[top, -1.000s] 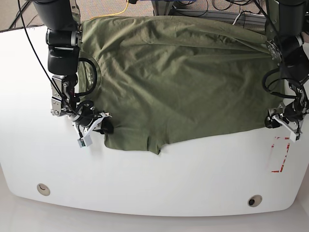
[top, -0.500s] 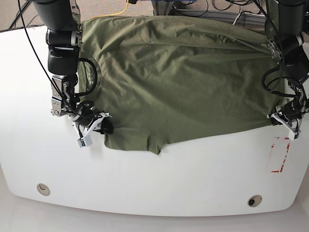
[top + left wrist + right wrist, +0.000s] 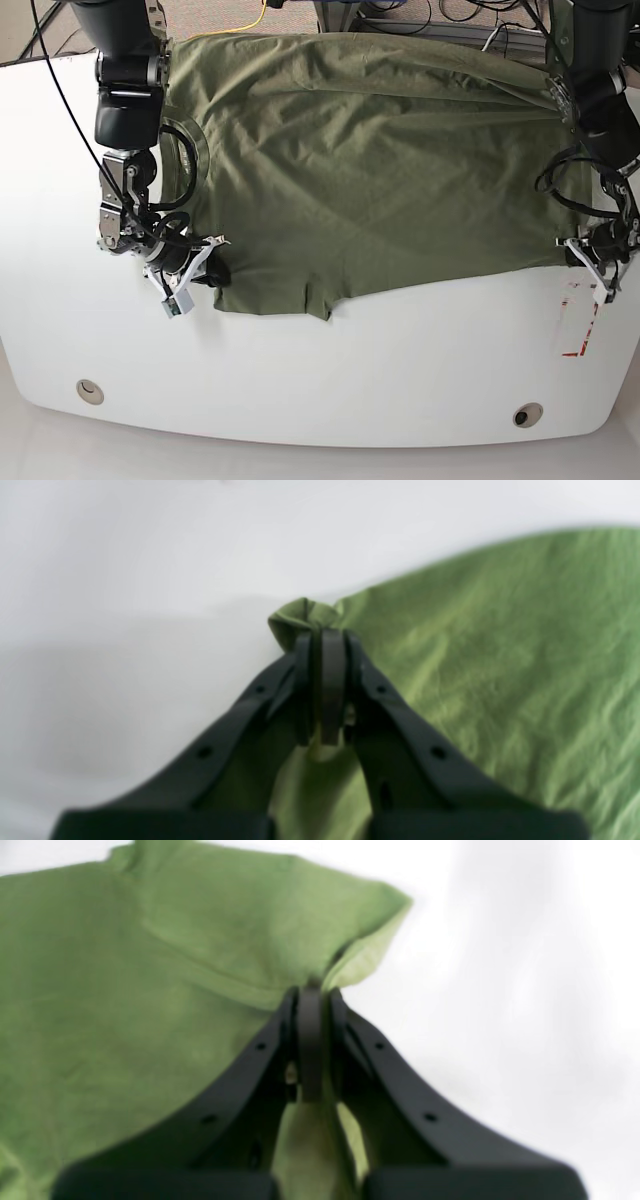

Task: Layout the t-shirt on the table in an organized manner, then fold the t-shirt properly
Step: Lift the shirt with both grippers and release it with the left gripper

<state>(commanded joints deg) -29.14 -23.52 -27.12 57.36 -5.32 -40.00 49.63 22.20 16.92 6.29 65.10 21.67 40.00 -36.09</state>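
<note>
Olive-green cotton, the t-shirt (image 3: 370, 165) lies spread across the far half of the white worktop (image 3: 330, 380), its collar (image 3: 192, 160) toward the base view's left and its hem toward the right. The cloth is softly wrinkled, with creases running diagonally over the body. A short sleeve points toward the near edge, ending in a small tab of fabric at the lower middle.

The right gripper (image 3: 196, 272) sits at the near-left corner of the garment, by the sleeve; in its wrist view the fingers (image 3: 280, 1040) are pressed together on a pinch of sleeve edge, with fabric (image 3: 150, 990) fanning out to the left. The left gripper (image 3: 588, 258) sits at the near-right corner of the hem; its wrist view shows its fingers (image 3: 360, 680) clamped on a bunched corner of cloth (image 3: 500, 655), with a little knob of fabric poking past the tips.

A red tape rectangle (image 3: 577, 325) lies on the worktop just near of the left gripper. Two round grommet holes, one (image 3: 90, 390) at the left and another (image 3: 526, 415) at the right, sit along the near edge.
</note>
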